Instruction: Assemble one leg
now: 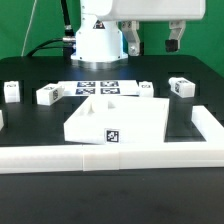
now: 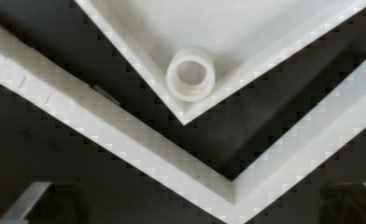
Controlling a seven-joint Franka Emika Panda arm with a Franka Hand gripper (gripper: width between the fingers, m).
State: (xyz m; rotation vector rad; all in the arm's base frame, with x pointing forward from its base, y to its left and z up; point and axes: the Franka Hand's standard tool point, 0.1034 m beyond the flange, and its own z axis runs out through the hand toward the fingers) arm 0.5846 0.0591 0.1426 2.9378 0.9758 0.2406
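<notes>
White leg [image 1: 181, 86] sits on the dark worktop [image 1: 30, 118] at the exterior view's right. The gripper [image 1: 152, 44] hangs above it, spread wide and holding nothing.

Wrist view shows the panel [image 2: 162, 25] and its round socket [image 2: 192, 75]. Line up over the leg before squeezing.

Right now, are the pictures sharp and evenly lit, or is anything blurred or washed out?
Exterior view: soft and low in detail, white panel nearly washed out. Wrist view: corner socket fairly sharp, gripper fingertips dark and blurred.
</notes>
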